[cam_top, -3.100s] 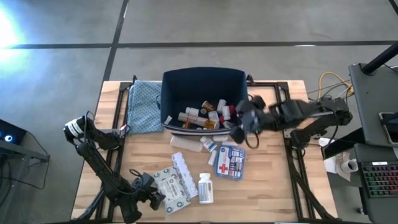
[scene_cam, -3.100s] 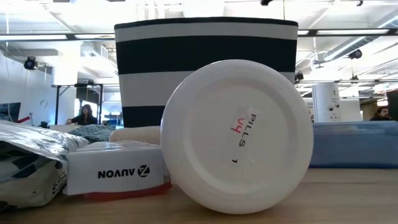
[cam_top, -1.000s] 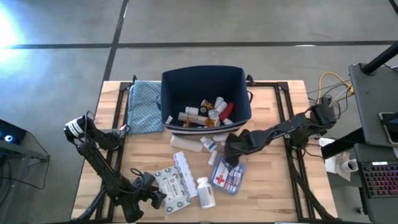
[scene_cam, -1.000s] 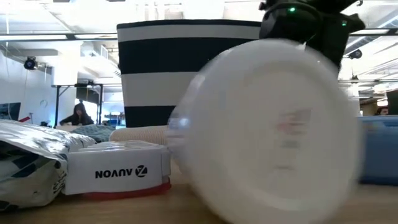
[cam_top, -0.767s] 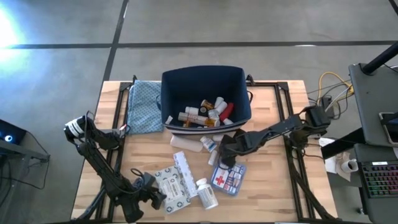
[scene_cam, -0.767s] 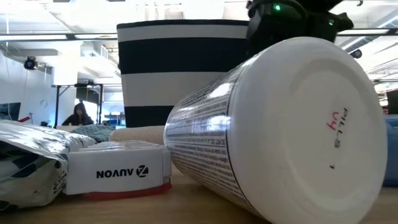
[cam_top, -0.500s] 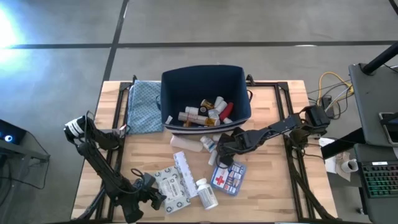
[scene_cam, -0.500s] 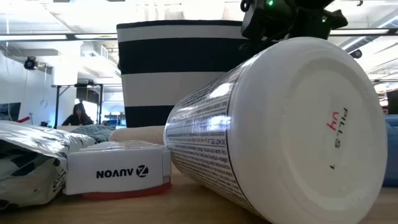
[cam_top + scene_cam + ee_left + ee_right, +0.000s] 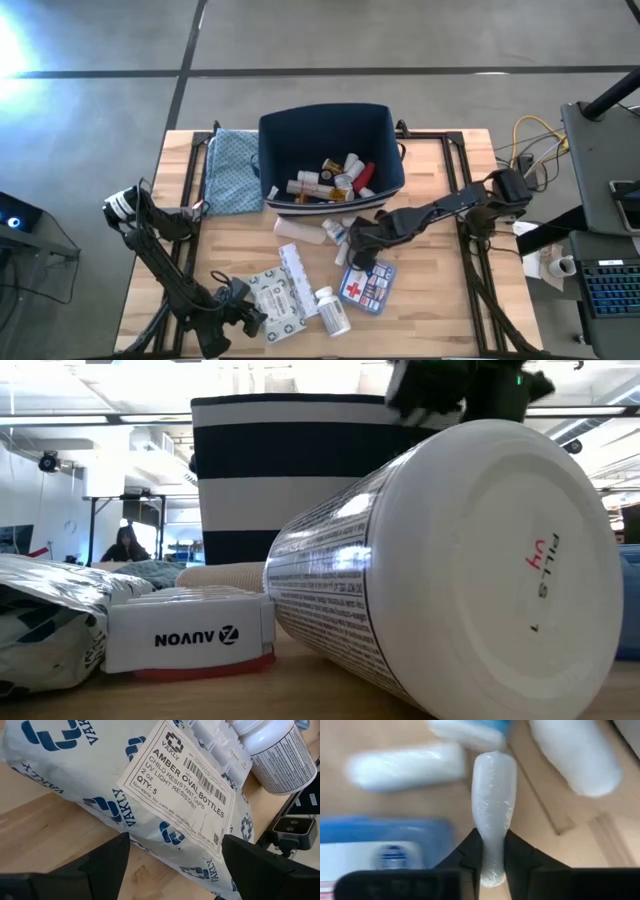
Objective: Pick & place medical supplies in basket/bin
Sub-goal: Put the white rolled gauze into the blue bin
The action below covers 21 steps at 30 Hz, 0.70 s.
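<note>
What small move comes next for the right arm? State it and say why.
Probably lift straight up. In the right wrist view the right gripper has its fingers closed on a slim white plastic-wrapped tube, low over the table beside the blue-white first-aid box. The dark navy fabric bin has tall walls to clear.

A white packet (image 9: 150, 795) carries repeated "VAKLY" logos and a label reading "AMBER OVAL BOTTLES, CHILD RESISTANT CAPS, 2 OZ, QTY: 5". A white box (image 9: 190, 632) shows "AUVON" upside down. A pill bottle's base (image 9: 520, 575) reads "PILLS 1".
</note>
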{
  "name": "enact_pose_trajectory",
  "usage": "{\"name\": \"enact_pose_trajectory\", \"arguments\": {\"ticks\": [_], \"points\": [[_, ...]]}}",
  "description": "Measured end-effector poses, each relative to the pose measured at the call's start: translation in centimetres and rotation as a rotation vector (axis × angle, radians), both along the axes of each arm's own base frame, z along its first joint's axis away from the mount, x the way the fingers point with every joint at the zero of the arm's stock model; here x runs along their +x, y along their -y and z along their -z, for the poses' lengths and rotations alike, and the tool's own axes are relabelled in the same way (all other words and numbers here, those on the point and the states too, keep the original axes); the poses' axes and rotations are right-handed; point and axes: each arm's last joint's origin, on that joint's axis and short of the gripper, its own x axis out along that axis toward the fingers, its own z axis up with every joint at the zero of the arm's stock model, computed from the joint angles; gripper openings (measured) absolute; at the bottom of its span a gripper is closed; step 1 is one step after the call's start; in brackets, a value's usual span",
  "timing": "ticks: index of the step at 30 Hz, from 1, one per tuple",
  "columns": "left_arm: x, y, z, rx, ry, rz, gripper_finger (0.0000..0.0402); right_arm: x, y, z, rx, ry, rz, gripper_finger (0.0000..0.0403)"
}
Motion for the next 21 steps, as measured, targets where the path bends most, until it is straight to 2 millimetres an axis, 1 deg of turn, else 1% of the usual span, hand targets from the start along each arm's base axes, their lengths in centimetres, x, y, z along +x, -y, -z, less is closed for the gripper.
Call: {"name": "enact_pose_trajectory", "arguments": {"ticks": [2, 5, 8, 10, 12, 14, 16, 19, 21], "points": [[0.0, 0.0, 0.0, 0.0, -0.001, 0.0, 0.0295, 0.4, -0.3, -1.6, -0.003, 0.061, 0.006, 0.0031], [0.0, 0.0, 0.0, 0.001, -0.001, 0.0, 0.0295, 1.0, -0.8, -5.2, -0.072, 0.202, 0.027, 0.0025], [0.0, 0.0, 0.0, 0.001, -0.001, 0.0, 0.0295, 1.2, -1.0, -9.9, -0.125, 0.344, 0.058, 0.0026], [0.0, 0.0, 0.0, 0.001, 0.0, 0.0, 0.0295, 1.1, -1.1, -13.6, -0.17, 0.46, 0.058, 0.0027], [0.0, 0.0, 0.0, 0.002, 0.0, 0.0, 0.0295, 0.9, -0.8, -17.2, -0.25, 0.571, 0.07, 0.003], [0.0, -0.1, 0.0, 0.009, -0.001, -0.001, 0.0295, 0.7, 0.0, -20.0, -0.339, 0.646, 0.118, 0.0033], [0.0, -0.1, 0.0, 0.014, -0.003, -0.002, 0.0295, 0.8, 1.4, -21.9, -0.392, 0.691, 0.205, 0.0039], [-0.1, -0.1, 0.1, 0.018, -0.004, -0.002, 0.0295, 1.2, 4.6, -23.6, -0.401, 0.716, 0.299, 0.0058], [-0.1, -0.1, 0.1, 0.017, -0.004, -0.002, 0.0295, 1.3, 6.9, -24.1, -0.364, 0.726, 0.329, 0.0083]]}}
